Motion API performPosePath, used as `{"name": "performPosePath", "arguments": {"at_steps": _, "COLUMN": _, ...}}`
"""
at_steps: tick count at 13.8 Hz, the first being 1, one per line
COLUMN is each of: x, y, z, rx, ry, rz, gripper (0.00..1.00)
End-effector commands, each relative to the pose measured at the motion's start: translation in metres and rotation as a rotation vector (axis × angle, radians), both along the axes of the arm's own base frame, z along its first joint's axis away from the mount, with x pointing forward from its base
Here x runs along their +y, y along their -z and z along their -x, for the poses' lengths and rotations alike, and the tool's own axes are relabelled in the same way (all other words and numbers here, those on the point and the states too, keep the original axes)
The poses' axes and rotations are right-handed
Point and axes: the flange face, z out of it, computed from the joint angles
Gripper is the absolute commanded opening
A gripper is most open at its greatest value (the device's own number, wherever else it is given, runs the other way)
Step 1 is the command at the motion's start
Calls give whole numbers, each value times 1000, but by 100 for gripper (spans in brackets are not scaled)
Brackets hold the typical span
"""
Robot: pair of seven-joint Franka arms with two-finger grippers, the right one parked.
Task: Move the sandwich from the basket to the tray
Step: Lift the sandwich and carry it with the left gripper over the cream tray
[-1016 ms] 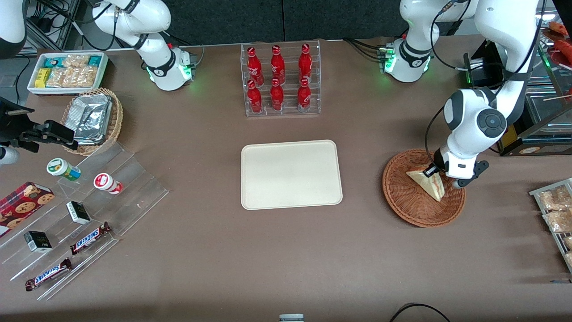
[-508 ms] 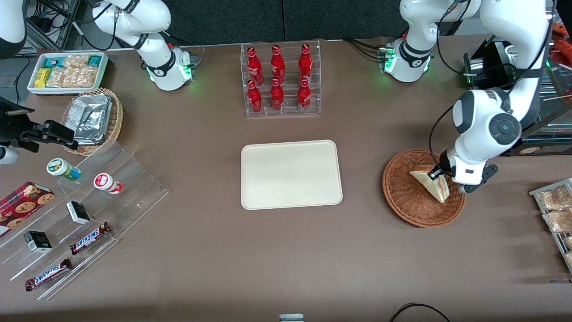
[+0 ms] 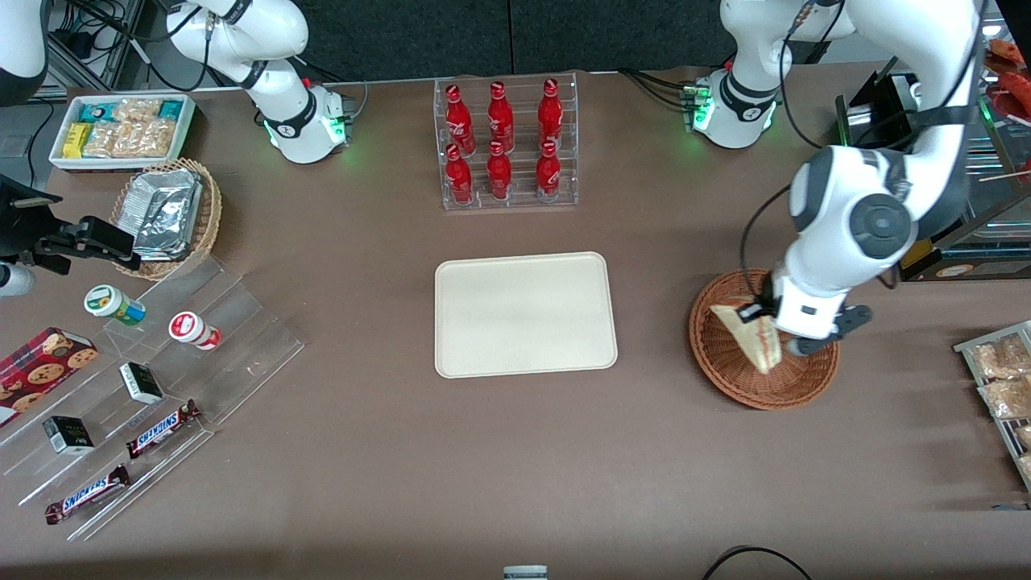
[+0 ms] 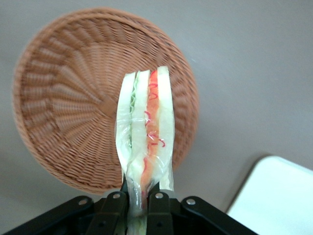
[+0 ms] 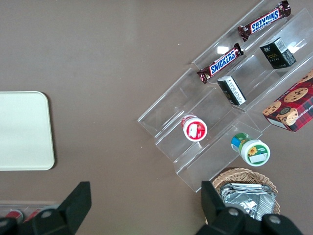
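Tabletop (image 3: 362, 451): brown, carrying every item listed.
Tray (image 3: 525, 314): cream, rectangular, flat at the middle of the tabletop, nothing on it.
Basket (image 3: 737, 366): reddish-brown wicker, toward the working arm's end, well apart from the tray.
Gripper (image 4: 138, 200): above the basket, fingers (image 4: 159, 205) clamped on one corner of the sandwich.
Sandwich (image 4: 145, 132): wrapped wedge, filling edge showing, held clear of the basket floor and over it.
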Motion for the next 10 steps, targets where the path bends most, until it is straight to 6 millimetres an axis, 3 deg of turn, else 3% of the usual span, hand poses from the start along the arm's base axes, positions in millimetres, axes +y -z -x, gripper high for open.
{"name": "performPosePath", "arguments": {"at_steps": 1, "x": -68, "y": 3, "z": 0, "rx": 5, "ry": 93, "rz": 8, "gripper": 0}}
{"name": "performPosePath", "arguments": {"at_steps": 5, "x": -156, "y": 13, "z": 13, "rx": -2, "ry": 242, "rz": 17, "gripper": 0}}
{"name": "performPosePath", "arguments": {"at_steps": 10, "x": -237, "y": 36, "z": 34, "rx": 23, "ry": 368, "rz": 58, "gripper": 0}}
